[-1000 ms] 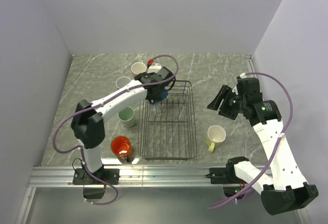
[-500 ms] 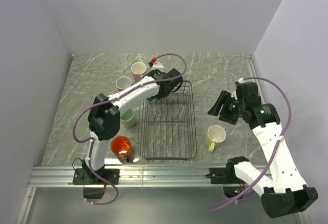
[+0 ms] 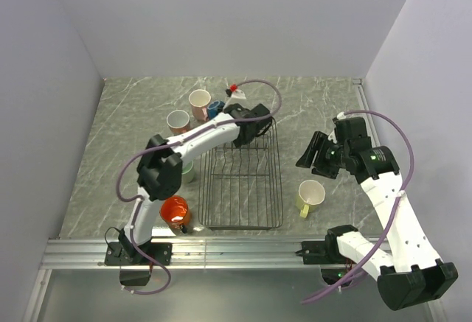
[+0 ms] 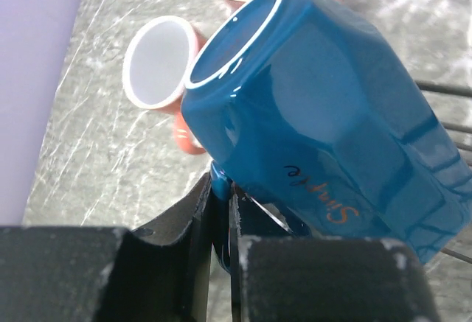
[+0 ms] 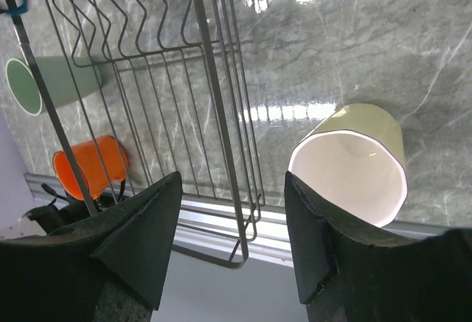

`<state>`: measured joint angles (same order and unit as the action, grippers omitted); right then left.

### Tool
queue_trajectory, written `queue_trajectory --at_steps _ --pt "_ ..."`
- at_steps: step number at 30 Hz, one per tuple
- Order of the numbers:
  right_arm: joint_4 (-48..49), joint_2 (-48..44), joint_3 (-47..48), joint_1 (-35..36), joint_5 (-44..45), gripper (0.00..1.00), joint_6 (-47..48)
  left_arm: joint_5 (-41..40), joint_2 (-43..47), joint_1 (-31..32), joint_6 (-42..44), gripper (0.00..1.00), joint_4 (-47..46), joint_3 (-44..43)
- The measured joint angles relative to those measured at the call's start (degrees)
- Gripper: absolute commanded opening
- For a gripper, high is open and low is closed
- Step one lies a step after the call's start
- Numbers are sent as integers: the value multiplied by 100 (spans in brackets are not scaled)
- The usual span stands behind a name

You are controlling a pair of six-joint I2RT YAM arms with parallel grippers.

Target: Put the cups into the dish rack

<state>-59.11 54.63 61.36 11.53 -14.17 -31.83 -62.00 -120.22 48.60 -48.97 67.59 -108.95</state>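
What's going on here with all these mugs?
Two robot arms are loading mugs into a wire dish rack. The left jaws are shut on the handle of a blue mug, held tilted at the rack's far left corner. The right jaws stand open, not touching the pale yellow mug on the table right of the rack. No mug is in the rack yet; the other four mugs stand to its left.

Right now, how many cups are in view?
6: two pink cups far left; blue cup in left gripper; mint cup, orange cup left of dish rack; yellow cup right of it.
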Motion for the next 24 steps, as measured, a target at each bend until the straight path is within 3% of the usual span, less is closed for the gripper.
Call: queue_trajectory --at_steps 8,15,24 --pt "35 -7 -140 85 -15 64 39 -415 -979 225 -214 0 433 -474" --pt "37 -7 -155 208 2 64 122 -612 -1086 212 -621 0 726 -614" --pt "87 9 -155 339 20 64 168 -1176 -1147 437 -544 2 841 -686"
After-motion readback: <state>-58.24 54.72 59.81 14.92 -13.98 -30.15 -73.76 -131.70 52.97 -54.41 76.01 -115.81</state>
